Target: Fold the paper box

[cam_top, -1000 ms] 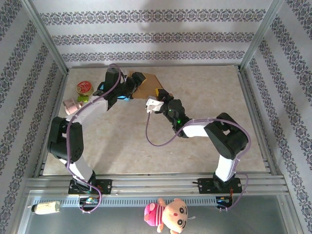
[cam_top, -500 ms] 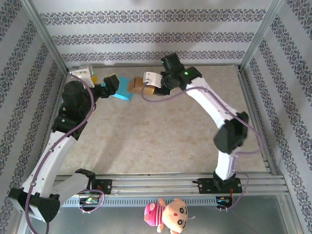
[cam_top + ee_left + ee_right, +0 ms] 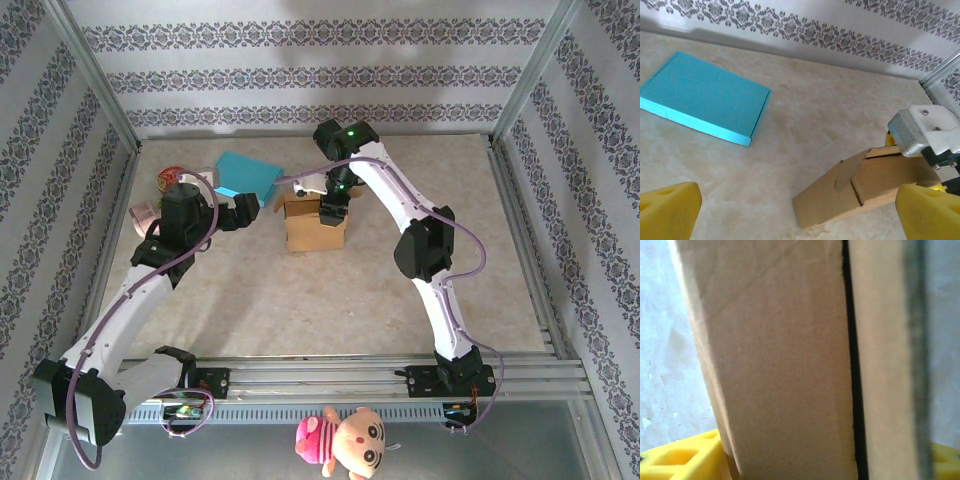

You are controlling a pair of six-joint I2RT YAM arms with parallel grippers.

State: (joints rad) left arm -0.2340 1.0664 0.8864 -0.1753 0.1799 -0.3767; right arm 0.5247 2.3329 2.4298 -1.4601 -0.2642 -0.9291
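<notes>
— Where do we find the paper box (image 3: 315, 228)?
— Just right of our left hand (image 3: 245, 207), which is spread wide. Our right hand (image 3: 333, 205) straddles its top edge; pinching or loose, we cannot tell.

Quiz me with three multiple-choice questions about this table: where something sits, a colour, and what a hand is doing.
1. The teal flat box lies: A on the cardboard box; B apart from it on the table; C inside it.
2. The left hand's fingers are: A black; B yellow; C red.
3. The left hand is: A clamped on the teal box; B shut, empty; C open, empty.
Answers: B, bare table separates them; B, both fingertips show yellow; C, they stand wide apart, gripping nothing.
</notes>
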